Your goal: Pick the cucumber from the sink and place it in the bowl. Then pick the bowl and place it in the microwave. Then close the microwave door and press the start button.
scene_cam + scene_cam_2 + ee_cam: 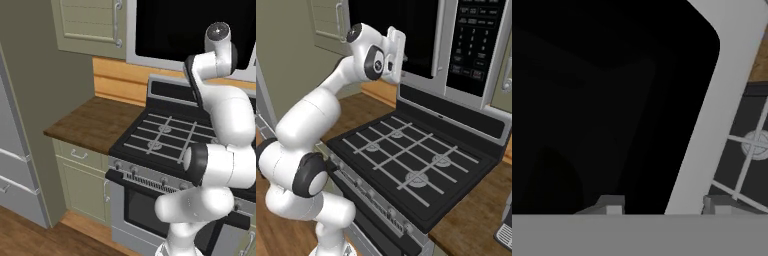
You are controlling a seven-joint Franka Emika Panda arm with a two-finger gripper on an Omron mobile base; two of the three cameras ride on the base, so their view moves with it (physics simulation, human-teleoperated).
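The gripper (664, 204), fingers (612, 204) apart and empty, faces the glossy black window of the microwave door (406, 35) above the stove (411, 165), the door already closed.

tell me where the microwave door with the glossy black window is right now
The grey-framed microwave door with the glossy black window hangs above the black gas stove, left of the keypad panel, with the gripper right at it.

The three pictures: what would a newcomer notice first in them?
First, the white robot arm rising before the black stove, its gripper held close against the glossy black window of the microwave door. Next, the dark keypad panel to the right of that door, above the burners.
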